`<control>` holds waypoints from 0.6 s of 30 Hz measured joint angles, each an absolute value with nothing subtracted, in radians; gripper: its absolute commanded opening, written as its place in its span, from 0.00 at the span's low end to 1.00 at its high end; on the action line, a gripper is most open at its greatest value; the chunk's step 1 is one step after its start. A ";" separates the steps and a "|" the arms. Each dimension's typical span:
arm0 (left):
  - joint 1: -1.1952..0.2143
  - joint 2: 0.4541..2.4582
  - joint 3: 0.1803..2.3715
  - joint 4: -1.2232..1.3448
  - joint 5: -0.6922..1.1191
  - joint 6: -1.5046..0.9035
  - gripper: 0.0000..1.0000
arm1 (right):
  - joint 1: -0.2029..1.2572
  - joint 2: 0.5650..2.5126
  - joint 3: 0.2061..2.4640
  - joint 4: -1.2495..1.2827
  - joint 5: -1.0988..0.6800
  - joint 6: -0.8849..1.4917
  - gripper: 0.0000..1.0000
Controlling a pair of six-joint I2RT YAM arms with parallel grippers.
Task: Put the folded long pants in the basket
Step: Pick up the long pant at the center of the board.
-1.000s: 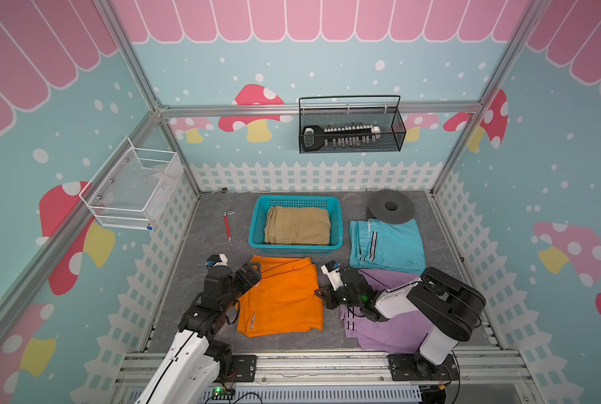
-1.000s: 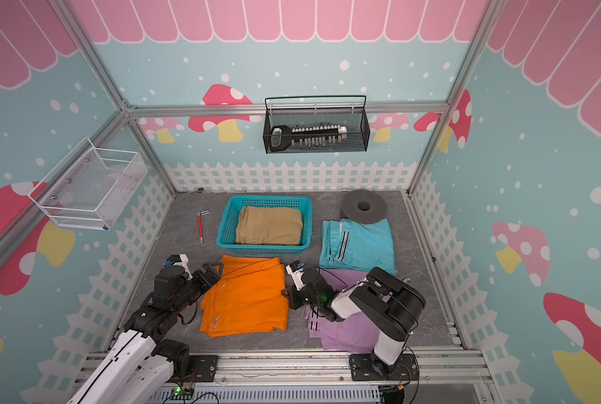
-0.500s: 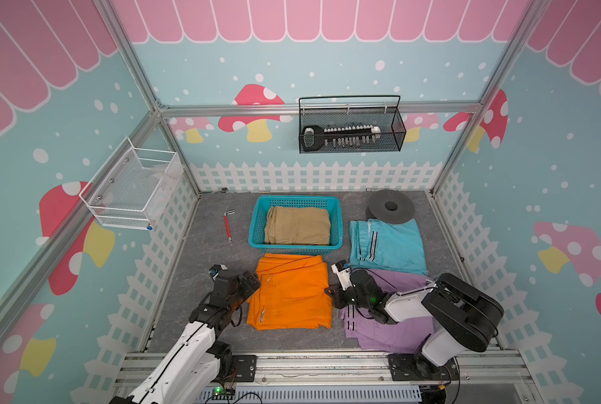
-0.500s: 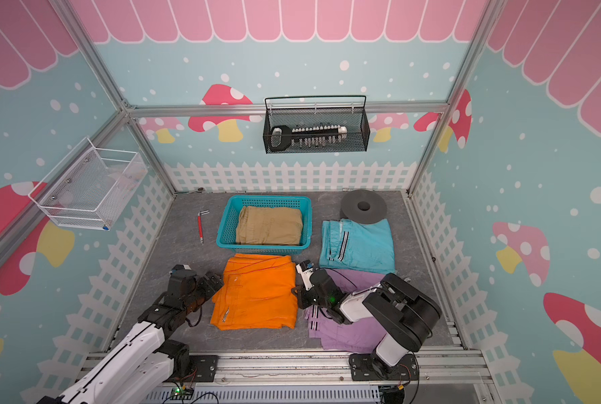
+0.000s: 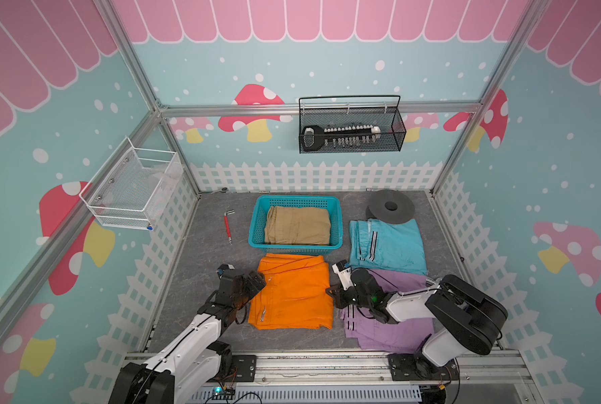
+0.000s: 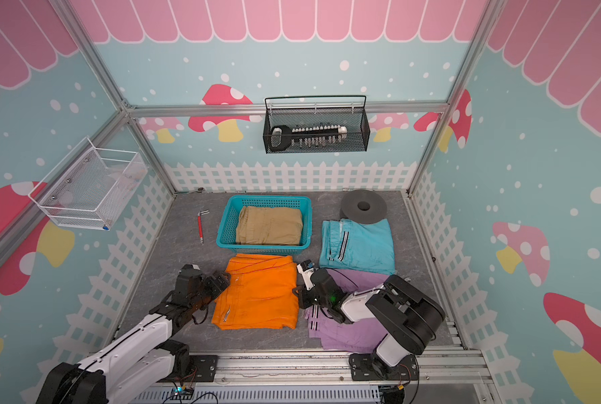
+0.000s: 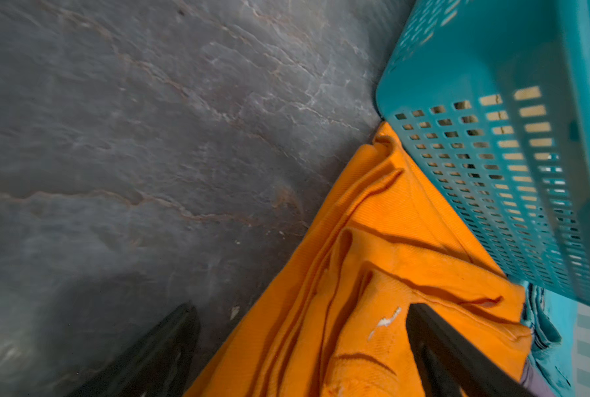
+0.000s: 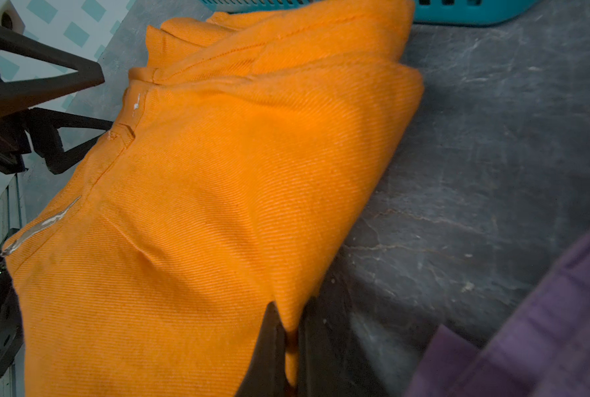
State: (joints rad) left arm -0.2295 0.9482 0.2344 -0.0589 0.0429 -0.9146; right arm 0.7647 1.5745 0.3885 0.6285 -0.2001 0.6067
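right end effector (image 8: 288, 321) is pinched narrow on one edge of the orange pants (image 5: 294, 290), with a fold of cloth caught between its fingers. left end effector (image 7: 300, 309) stands wide at the opposite edge of the same garment, one finger over the cloth, the other over the bare bench (image 5: 208, 245), gripping nothing. the orange pants lie flat on the bench on the robot's side of the turquoise basket (image 5: 294, 249), their far edge touching its near wall. tan pants (image 5: 297, 225) lie folded inside the basket. teal pants (image 5: 390, 245) lie just right of the basket. lilac pants (image 5: 390, 332) lie nearer the robot than those, under the right arm.
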 measured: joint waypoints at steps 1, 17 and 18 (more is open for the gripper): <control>-0.240 0.947 0.228 -0.045 0.049 -0.918 0.99 | 0.765 1.574 0.389 0.628 -0.200 0.607 0.00; -0.329 0.786 0.073 0.081 0.059 -0.972 0.81 | 0.767 1.524 0.402 0.574 -0.210 0.611 0.00; -0.329 0.789 0.070 0.089 0.061 -0.974 0.76 | 0.767 1.524 0.403 0.573 -0.210 0.611 0.00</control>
